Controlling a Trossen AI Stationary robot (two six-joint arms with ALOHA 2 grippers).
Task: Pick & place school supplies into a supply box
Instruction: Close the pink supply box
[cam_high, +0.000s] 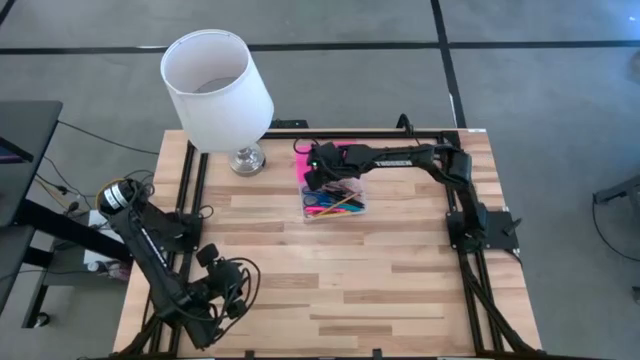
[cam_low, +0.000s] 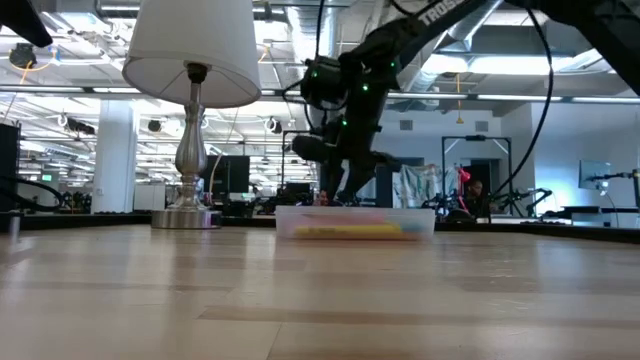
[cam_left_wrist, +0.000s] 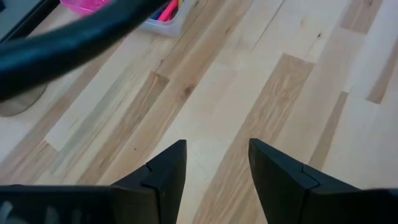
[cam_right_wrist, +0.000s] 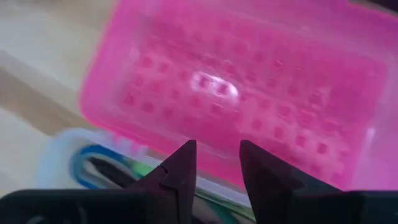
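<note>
The supply box (cam_high: 335, 200) sits mid-table: a clear base with its pink lid (cam_high: 345, 152) swung open at the far side. School supplies (cam_high: 336, 204) lie inside the base; blue-handled scissors and a green pen (cam_right_wrist: 106, 165) show in the right wrist view. My right gripper (cam_right_wrist: 217, 168) hangs open just above the box, over the seam between the lid (cam_right_wrist: 249, 81) and the base, with nothing between its fingers. My left gripper (cam_left_wrist: 217, 174) stands open over bare wood near the table's near left corner (cam_high: 222, 272), far from the box (cam_left_wrist: 163, 15).
A lamp with a white shade (cam_high: 215, 85) stands on a silver foot (cam_high: 247, 160) at the far left, close beside the box. A black cable (cam_left_wrist: 68, 40) crosses the left wrist view. Bare wood lies between the box and the near edge.
</note>
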